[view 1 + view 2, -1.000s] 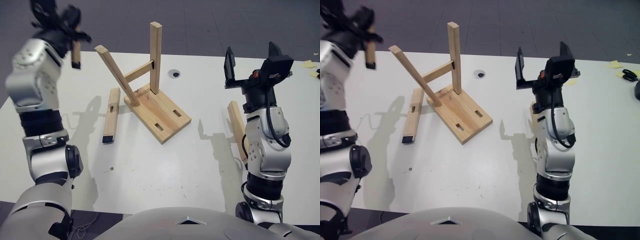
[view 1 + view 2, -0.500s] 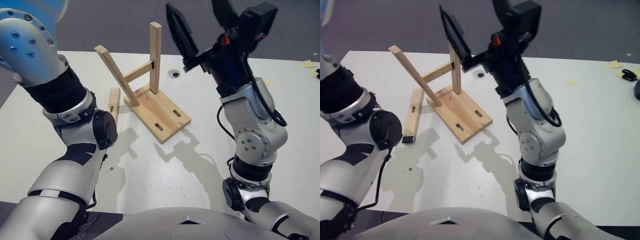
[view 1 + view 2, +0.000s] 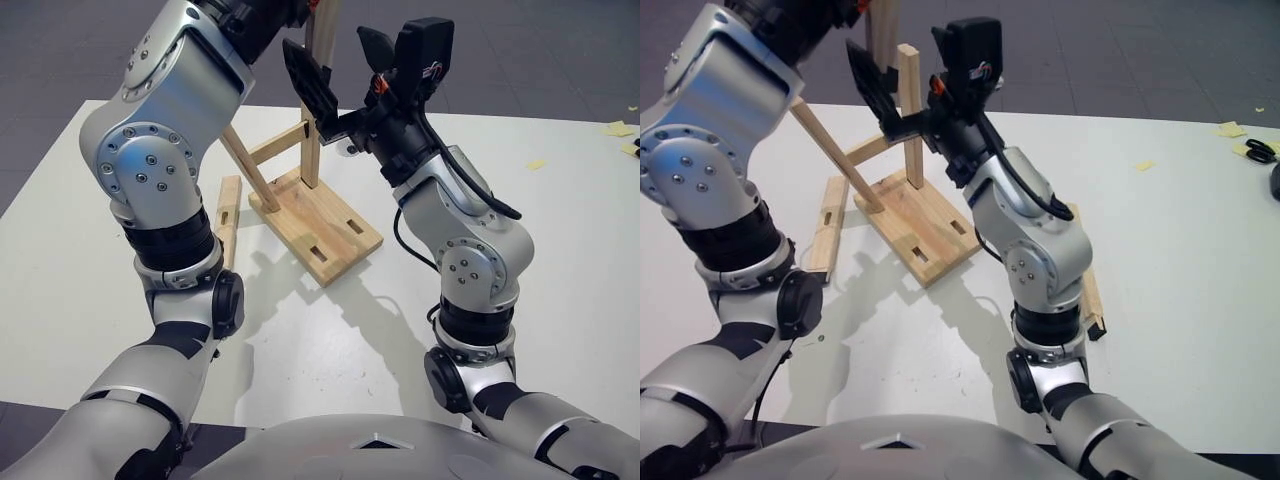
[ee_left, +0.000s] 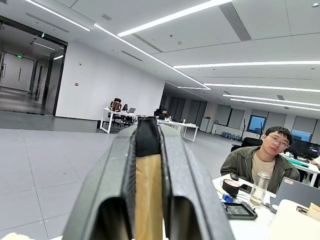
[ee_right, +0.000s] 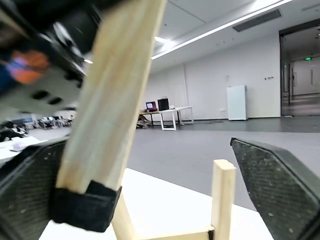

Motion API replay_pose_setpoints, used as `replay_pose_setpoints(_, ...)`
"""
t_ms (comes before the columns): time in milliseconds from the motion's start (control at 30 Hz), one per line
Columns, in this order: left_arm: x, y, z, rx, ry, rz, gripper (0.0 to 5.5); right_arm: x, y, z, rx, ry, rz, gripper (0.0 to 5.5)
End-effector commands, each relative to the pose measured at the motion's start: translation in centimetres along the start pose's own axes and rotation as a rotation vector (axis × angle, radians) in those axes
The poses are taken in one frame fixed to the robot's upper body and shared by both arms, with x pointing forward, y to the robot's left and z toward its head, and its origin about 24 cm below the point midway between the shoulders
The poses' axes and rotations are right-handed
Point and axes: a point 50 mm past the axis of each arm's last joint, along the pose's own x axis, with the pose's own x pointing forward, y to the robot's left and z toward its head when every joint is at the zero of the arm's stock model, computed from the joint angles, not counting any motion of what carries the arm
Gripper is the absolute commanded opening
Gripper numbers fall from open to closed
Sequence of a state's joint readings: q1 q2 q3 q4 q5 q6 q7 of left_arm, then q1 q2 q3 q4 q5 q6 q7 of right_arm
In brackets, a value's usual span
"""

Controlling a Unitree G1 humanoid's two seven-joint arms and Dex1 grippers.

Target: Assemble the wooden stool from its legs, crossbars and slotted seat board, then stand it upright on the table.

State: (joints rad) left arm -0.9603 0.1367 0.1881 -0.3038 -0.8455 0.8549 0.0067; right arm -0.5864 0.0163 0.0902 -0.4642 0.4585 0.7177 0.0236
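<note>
The slotted seat board lies flat on the white table. An upright leg and a leaning leg stand in it, joined by a crossbar. My left gripper is high above the stool, shut on a wooden leg with a black end cap. My right gripper hangs open just above the upright leg. In the right wrist view the held leg crosses between its fingers. A loose leg lies left of the board, another behind my right arm.
Yellow paper scraps and scissors lie at the table's far right. Bare tabletop stretches in front of the seat board and to the right of my right arm.
My left arm swung from the far left to above the stool, carrying the wooden leg. My right gripper moved left from the table's right side to over the upright leg.
</note>
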Motion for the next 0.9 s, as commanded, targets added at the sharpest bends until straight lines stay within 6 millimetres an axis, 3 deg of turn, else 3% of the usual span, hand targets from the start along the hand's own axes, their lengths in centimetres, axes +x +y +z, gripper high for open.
replay_pose_setpoints(33, -0.4, -0.3, 0.7, 0.067, -0.009, -0.031, 0.43, -0.2, -2.4, 0.1, -0.091, 0.035, -0.124, 5.40)
replay_pose_setpoints(233, -1.7, 0.7, 0.1, 0.121, 0.062, -0.007, 0.43, -0.8, -4.7, 1.8, -0.162, -0.012, -0.195, 5.40)
replay_pose_setpoints(533, -1.9, 1.4, 0.6, 0.152, 0.047, 0.027, 0.43, -1.1, -4.8, 1.6, -0.167, -0.007, -0.201, 5.40)
replay_pose_setpoints(633, -1.8, 2.7, 3.3, 0.170, -0.066, 0.091, 0.43, -1.7, -5.0, 0.8, -0.165, 0.028, -0.193, 5.40)
replay_pose_setpoints(733, -2.7, 4.4, 7.7, 0.216, -0.216, 0.178, 0.43, -2.9, -5.7, 0.1, -0.168, 0.062, -0.230, 5.40)
replay_pose_setpoints(833, -5.3, 6.9, 11.3, 0.321, -0.273, 0.337, 0.43, -4.7, -7.3, -0.1, -0.182, 0.081, -0.313, 5.40)
replay_pose_setpoints(900, -7.6, 9.0, 11.3, 0.366, -0.215, 0.475, 0.43, -6.3, -8.5, -0.1, -0.196, 0.093, -0.386, 5.40)
